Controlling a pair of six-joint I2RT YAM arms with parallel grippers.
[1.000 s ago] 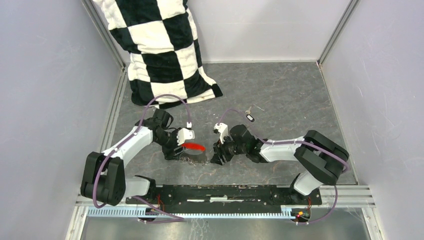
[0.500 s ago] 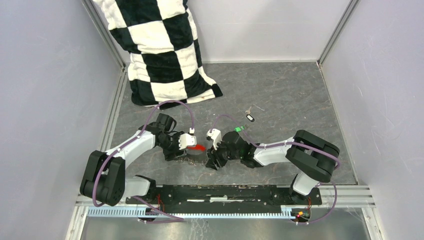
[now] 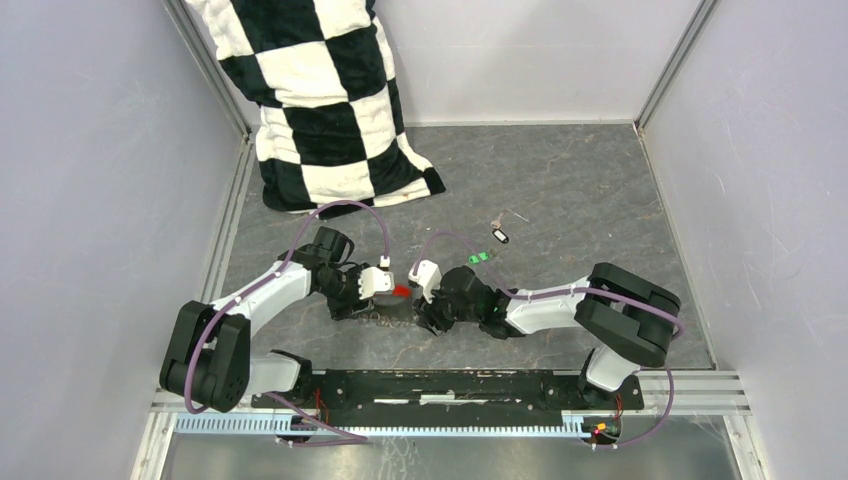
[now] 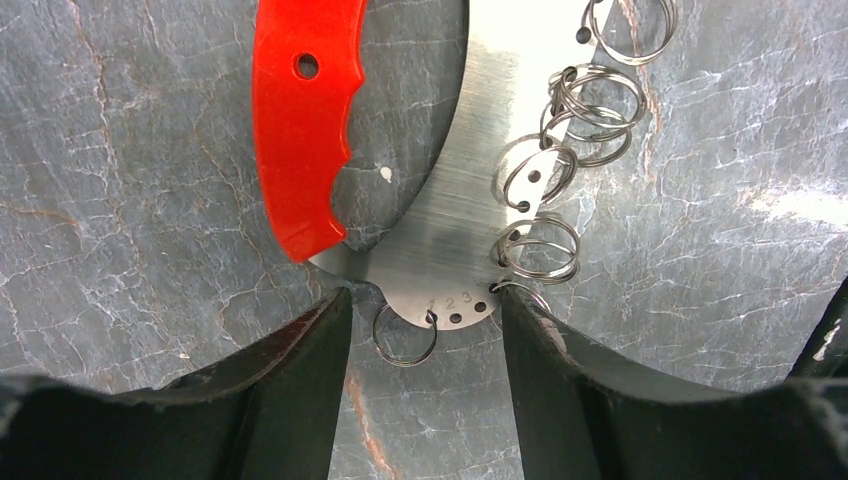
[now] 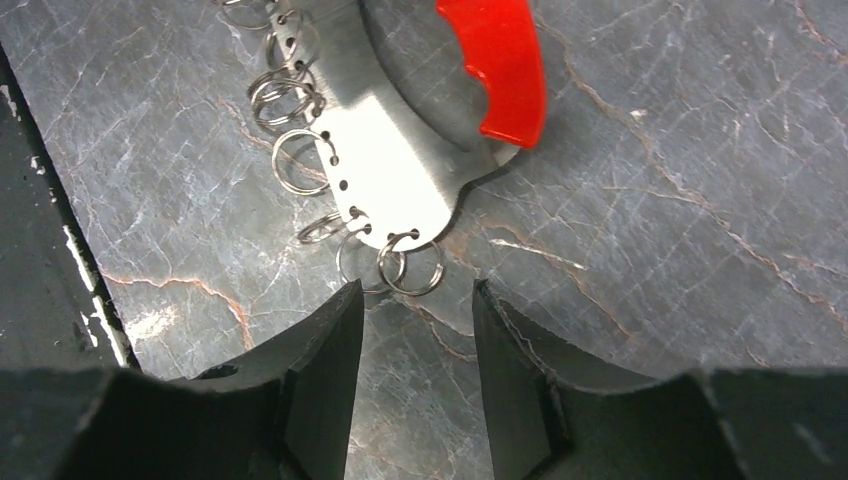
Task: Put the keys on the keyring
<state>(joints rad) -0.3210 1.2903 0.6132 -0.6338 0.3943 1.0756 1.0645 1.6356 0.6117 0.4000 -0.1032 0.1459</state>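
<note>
Near edge: both arms are bolted to a black mounting rail [image 3: 450, 385] and reach inward over the grey marbled counter [image 3: 560, 190], their ends meeting at near centre.

Keyring [image 3: 400, 292]: it lies flat on the counter between the two arm ends. The wrist views show a curved red plastic piece [image 4: 300, 130] joined to a curved metal plate [image 4: 460, 220]. Several small split rings [image 4: 540, 245] hang from holes along the plate's edge.

Left fingers [image 4: 290, 390]: they stand partly open, the tips set either side of the plate's narrow end and close against its edges. One split ring lies in the gap between them. No firm hold is shown (contact at the tips cannot be resolved).

Right fingers [image 5: 310, 380]: they are partly open and low over the counter. They hold nothing; the plate's other end and its rings lie just beyond the tips.

Keys: neither is on the keyring. The green-tagged key [image 3: 479, 258] lies on the counter to the right of the keyring and farther back, just behind the right arm's wrist. The black-tagged key [image 3: 500, 236] lies just beyond it, farther still.

Far left: a black-and-white chequered pillow [image 3: 310, 100] leans in the corner, well apart from the work
</note>
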